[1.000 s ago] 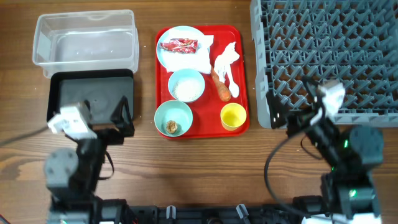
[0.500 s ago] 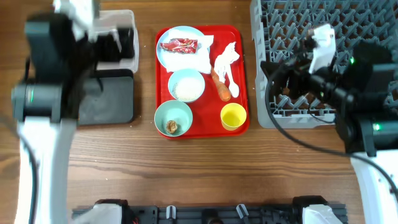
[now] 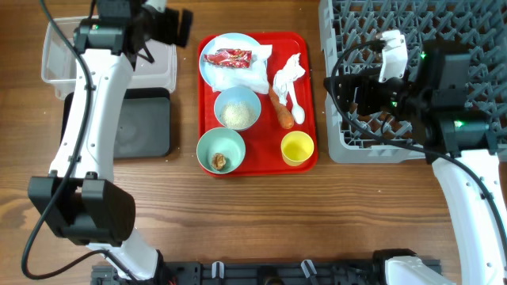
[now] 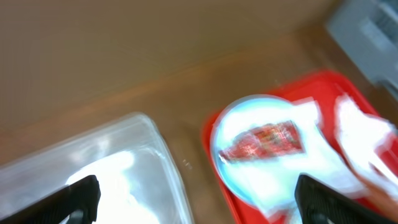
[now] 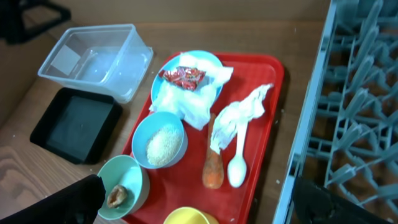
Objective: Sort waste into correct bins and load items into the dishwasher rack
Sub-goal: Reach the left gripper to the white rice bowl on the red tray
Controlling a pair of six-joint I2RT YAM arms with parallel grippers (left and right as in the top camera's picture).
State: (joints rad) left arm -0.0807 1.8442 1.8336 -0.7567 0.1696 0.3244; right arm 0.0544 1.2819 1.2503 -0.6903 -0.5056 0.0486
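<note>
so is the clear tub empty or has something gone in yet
Empty. The clear tub shows only its bare floor, and the wrapper and napkins lie on the red tray.

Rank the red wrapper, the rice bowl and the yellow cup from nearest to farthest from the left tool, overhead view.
From the left tool:
1. red wrapper, top of the tray
2. rice bowl, middle of the tray
3. yellow cup, lower right corner

We see the left wrist view all blurry. From above, the rack (image 3: pixel 356 32) runs off two edges, and the left arm (image 3: pixel 99 79) hides part of the clear tub (image 3: pixel 57 59).
</note>
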